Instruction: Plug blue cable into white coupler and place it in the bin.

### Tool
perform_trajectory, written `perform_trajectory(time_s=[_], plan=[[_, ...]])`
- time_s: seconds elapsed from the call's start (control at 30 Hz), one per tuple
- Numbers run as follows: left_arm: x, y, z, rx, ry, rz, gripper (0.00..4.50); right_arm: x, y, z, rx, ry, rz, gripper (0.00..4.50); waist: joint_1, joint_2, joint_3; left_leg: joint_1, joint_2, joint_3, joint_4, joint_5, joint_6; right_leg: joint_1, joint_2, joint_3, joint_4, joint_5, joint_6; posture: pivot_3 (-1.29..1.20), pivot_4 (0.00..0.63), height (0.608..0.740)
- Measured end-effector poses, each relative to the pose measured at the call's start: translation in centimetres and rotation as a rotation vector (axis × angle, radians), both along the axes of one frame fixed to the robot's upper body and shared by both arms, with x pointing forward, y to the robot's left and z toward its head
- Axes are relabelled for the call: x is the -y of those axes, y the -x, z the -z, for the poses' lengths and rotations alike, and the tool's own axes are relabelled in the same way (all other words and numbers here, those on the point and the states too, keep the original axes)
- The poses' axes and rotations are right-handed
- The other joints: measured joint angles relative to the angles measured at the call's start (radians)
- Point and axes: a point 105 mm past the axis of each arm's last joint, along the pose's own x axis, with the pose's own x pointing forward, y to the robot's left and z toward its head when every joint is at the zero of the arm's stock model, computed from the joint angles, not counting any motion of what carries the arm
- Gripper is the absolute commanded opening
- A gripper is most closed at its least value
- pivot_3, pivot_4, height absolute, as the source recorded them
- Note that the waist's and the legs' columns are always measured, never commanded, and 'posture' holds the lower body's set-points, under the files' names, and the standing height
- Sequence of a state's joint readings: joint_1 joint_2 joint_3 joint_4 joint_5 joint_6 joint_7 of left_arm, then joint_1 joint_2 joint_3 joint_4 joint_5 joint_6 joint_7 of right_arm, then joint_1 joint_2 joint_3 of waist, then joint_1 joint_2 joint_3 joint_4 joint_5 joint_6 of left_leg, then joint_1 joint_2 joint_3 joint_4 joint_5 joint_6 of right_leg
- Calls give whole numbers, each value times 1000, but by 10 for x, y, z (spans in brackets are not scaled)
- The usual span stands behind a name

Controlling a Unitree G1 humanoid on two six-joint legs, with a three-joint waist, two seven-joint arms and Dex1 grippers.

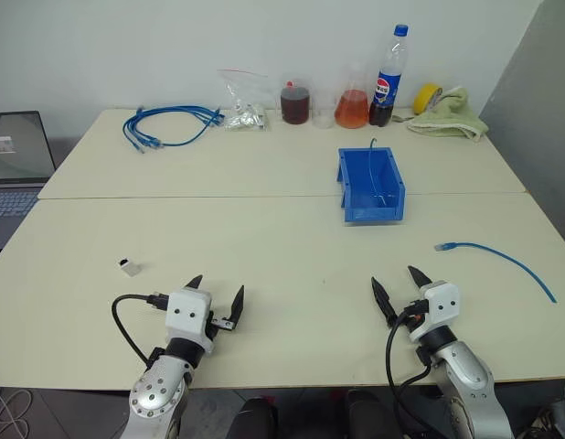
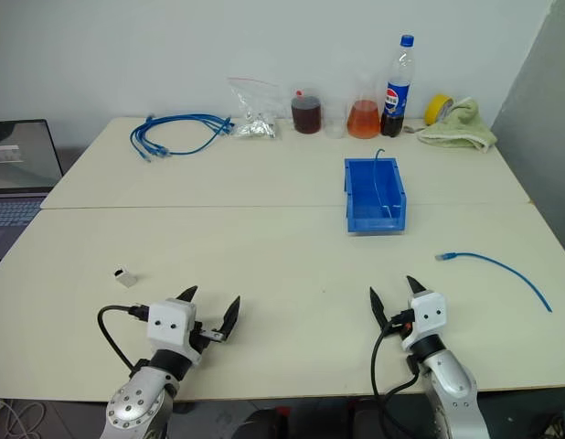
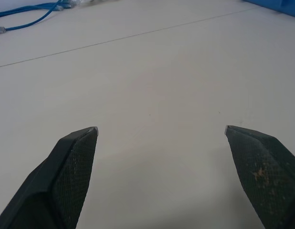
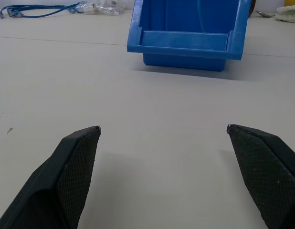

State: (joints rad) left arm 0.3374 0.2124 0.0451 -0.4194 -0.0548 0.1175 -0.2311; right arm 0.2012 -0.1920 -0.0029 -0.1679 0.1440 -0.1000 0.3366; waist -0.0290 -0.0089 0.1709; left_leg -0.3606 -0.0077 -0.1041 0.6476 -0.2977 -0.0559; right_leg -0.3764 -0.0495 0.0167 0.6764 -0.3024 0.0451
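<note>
A thin blue cable (image 1: 502, 258) lies loose on the table at the right, its clear plug end pointing left. The tiny white coupler (image 1: 129, 267) sits on the table at the left, a little beyond my left gripper (image 1: 216, 294). The blue bin (image 1: 369, 186) stands at mid table, with a thin blue wire showing inside it. My left gripper is open and holds nothing, near the table's front edge. My right gripper (image 1: 399, 280) is also open and empty, at the front right, facing the bin (image 4: 185, 33).
A coiled bundle of blue cables (image 1: 168, 123) and a clear bag of connectors (image 1: 245, 102) lie at the back. Jars, a flask, a cola bottle (image 1: 388, 78), yellow tape and a towel (image 1: 450, 116) line the back edge. A laptop (image 1: 17, 165) stands at the left.
</note>
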Motion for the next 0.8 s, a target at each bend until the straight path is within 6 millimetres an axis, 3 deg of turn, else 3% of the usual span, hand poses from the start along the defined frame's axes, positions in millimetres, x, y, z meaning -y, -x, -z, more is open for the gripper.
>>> perform_trajectory(time_s=[0.8], plan=[[6,1,-7,52,-16,42,4469,-2,-3,0,1,11,-35,4500,0,0,0,0,0,1,0,0,0,0,0,0,0,0,0,0,150,740]])
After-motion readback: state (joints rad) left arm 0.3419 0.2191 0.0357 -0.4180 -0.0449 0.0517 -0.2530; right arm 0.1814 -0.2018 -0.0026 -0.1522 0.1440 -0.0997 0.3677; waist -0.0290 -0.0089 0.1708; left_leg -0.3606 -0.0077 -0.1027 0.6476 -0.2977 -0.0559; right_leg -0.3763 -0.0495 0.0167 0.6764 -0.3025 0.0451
